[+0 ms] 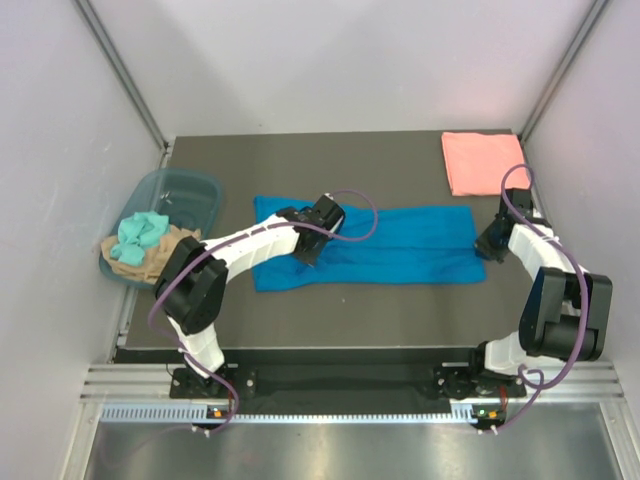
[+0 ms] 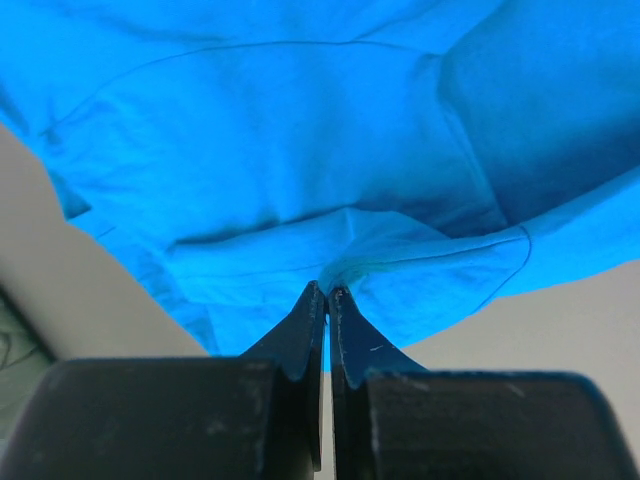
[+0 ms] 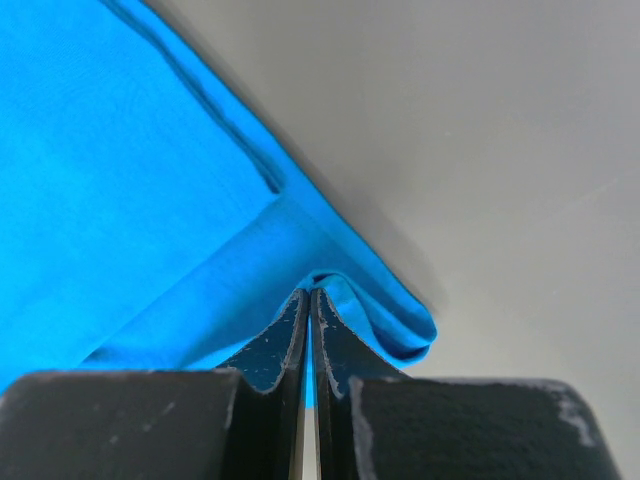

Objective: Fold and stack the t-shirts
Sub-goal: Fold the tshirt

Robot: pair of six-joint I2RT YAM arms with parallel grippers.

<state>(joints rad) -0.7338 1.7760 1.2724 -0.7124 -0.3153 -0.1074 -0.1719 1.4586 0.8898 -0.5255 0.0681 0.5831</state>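
A bright blue t-shirt (image 1: 400,245) lies folded into a long strip across the middle of the dark table. My left gripper (image 1: 308,255) is over its left part, shut on a pinch of the blue t-shirt (image 2: 300,150), with a fold rising at the fingertips (image 2: 316,300). At the strip's right end my right gripper (image 1: 487,247) is shut on a corner fold of the blue t-shirt (image 3: 120,180). The salmon pink t-shirt (image 1: 483,162) lies folded flat at the back right corner.
A translucent blue-grey tub (image 1: 190,192) stands at the left edge, holding teal cloth (image 1: 140,232) and tan cloth (image 1: 160,262). White walls close in on both sides. Purple cables loop from both arms.
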